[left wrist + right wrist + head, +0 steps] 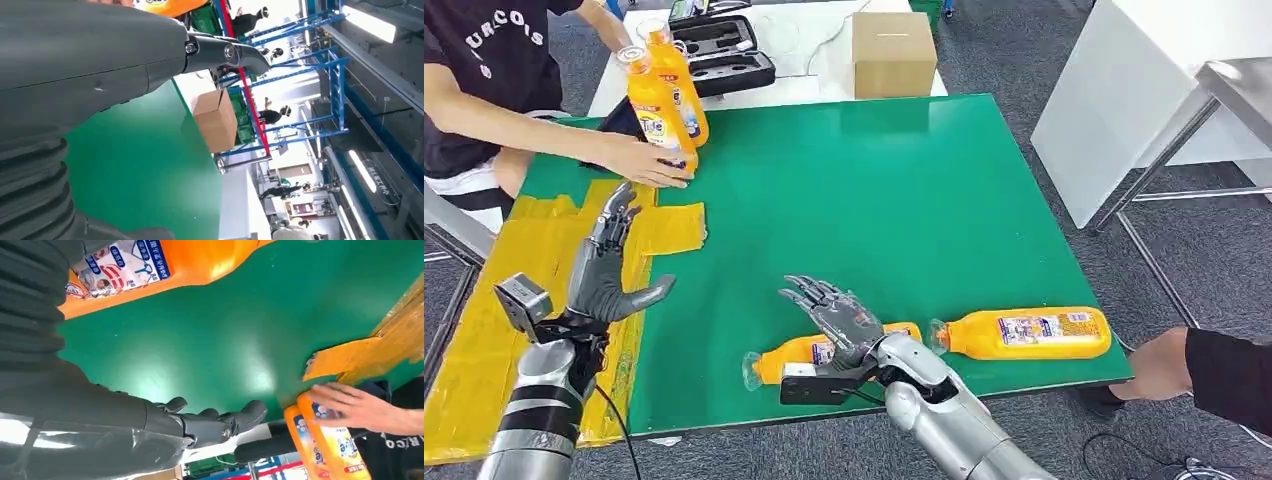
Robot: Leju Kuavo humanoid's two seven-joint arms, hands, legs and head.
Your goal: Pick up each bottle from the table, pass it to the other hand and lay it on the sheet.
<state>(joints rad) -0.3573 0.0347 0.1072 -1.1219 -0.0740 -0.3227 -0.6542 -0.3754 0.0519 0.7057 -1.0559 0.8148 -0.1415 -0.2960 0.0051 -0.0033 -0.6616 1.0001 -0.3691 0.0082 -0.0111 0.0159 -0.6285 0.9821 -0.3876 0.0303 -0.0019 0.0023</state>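
Two orange bottles lie on the green table point(874, 190) near its front edge: one point(796, 358) partly under my right hand point(836, 315), the other point(1024, 333) to its right. My right hand hovers open just above the nearer bottle point(165, 267), fingers point(220, 422) spread and holding nothing. My left hand point(604, 265) is raised open over the yellow sheet point(544, 260) at the table's left, empty. Two more orange bottles point(662, 95) stand upright at the back left, where a person's hand point(639, 160) grips one point(325, 440).
A seated person in a black shirt point(474, 80) is at the back left. Another person's knee is at the table's front right edge. A cardboard box point(892, 52) and a black case point(724, 55) stand behind the table. A white table point(1144, 90) stands to the right.
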